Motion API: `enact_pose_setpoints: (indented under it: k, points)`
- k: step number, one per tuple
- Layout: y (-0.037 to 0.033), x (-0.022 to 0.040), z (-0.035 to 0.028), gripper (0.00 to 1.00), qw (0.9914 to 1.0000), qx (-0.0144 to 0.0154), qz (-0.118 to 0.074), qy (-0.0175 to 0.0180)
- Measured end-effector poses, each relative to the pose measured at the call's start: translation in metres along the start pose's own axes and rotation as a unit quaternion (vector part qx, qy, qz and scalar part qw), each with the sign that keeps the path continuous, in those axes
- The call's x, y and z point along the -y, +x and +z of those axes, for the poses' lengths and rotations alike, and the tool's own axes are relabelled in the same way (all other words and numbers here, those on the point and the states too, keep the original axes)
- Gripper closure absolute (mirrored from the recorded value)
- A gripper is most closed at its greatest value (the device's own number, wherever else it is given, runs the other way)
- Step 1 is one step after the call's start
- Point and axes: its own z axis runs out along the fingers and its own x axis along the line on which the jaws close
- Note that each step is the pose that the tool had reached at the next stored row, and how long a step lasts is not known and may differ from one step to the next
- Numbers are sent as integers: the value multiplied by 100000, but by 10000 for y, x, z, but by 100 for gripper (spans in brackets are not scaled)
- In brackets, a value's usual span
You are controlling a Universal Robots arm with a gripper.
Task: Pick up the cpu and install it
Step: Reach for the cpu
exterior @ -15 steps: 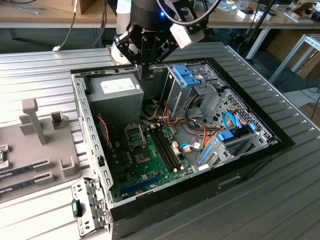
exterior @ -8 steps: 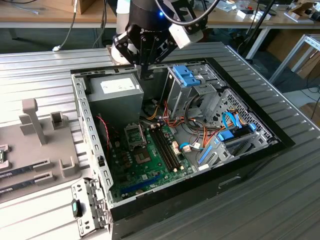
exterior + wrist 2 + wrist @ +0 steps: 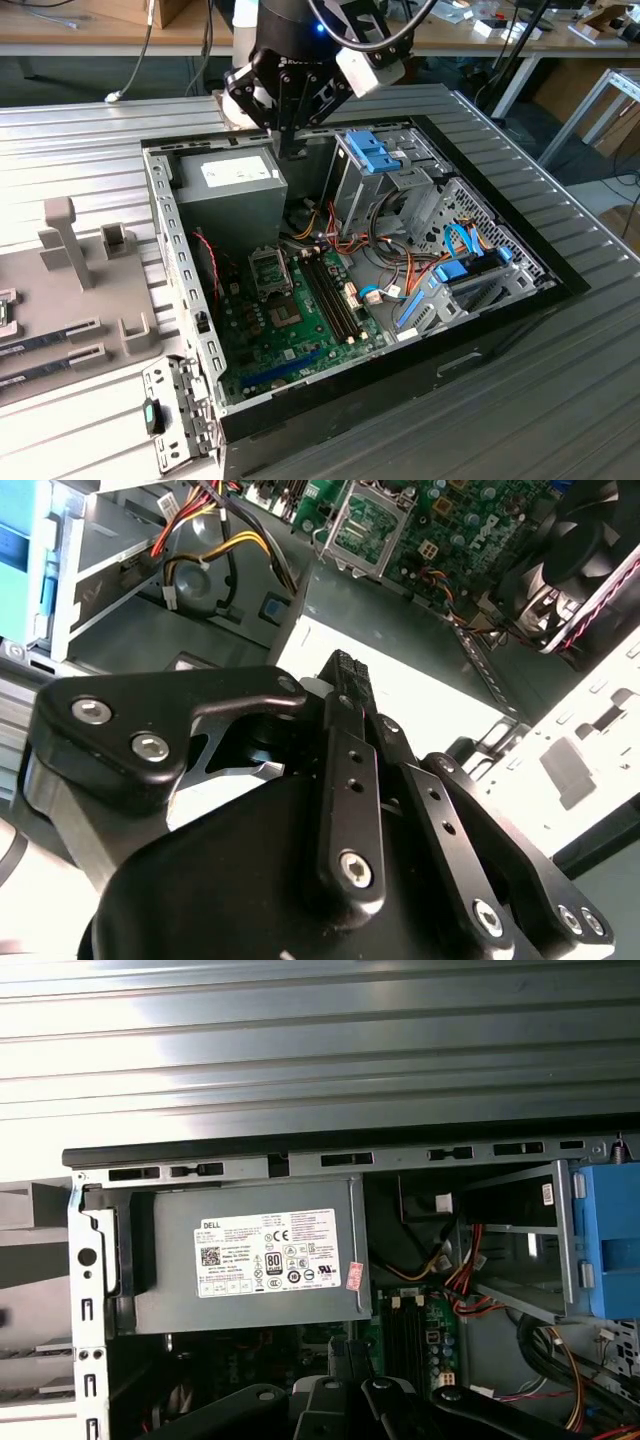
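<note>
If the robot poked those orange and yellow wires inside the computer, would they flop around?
Probably yes: the wires hang in loose curves, so they'd likely bend aside. They look thin, so probably light. One end seems plugged in, so they'd hardly slide away.

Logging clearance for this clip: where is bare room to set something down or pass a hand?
Bare ribbed table lies on the exterior view's right of the computer case. Inside the case it is crowded: cables, and the gripper near the power supply.
</note>
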Motion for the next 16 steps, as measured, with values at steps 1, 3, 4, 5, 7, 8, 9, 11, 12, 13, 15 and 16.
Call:
enact_pose_setpoints:
  k: [1,3,4,5,7,8,9,11,12,13,15,16]
  points:
    - [2,0,0,89,100000,0,-4,3]
    - [8,1,0,89,100000,0,-1,2]
    - [10,1,0,89,100000,1,0,-1]
    - [14,1,0,89,100000,1,-3,-1]
    - [20,1,0,89,100000,2,0,-1]
    - [21,2,0,89,100000,4,0,-4]
    - [22,2,-1,89,100000,0,-1,-1]
    - [26,2,-1,89,100000,0,2,3]
    - [29,2,-1,89,100000,1,1,-1]
    - [33,3,-1,89,100000,1,1,0]
    - [41,3,-1,89,100000,2,3,-2]
    - [44,3,-1,89,100000,3,1,-1]
